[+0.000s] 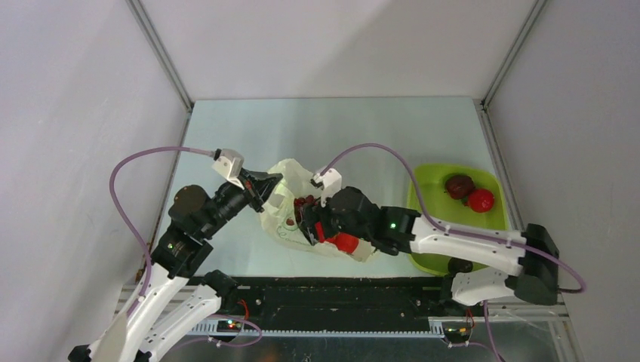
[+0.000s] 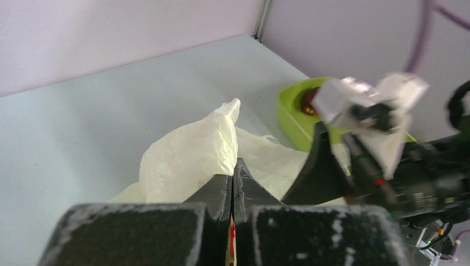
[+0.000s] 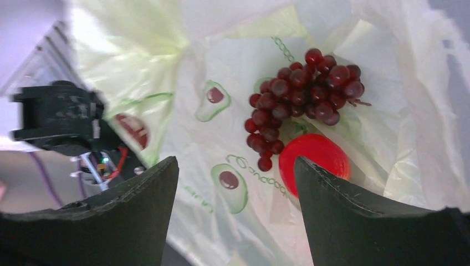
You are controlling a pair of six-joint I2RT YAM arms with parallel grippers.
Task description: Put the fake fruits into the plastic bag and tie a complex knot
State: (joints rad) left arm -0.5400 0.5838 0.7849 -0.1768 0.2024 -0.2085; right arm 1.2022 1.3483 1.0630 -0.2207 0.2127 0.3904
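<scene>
Pale smooth tabletop [image 1: 332, 128]. Near its middle: crinkly translucent plastic bag [image 1: 290, 175], avocado prints. Glossy lime-green tray [image 1: 423, 260] at right edge. Left end effector [image 2: 234, 169] pinching bag film; right end effector [image 3: 235, 162] spread over bag mouth. Inside bag: knobbly dark grape cluster [image 3: 299, 94], smooth red fruit [image 3: 316, 160].

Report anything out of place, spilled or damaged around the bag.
Nothing stands out. The grape cluster and a red fruit lie inside the plastic bag, none spilled on the table; a maroon fruit and a second red fruit sit in the green tray.
</scene>
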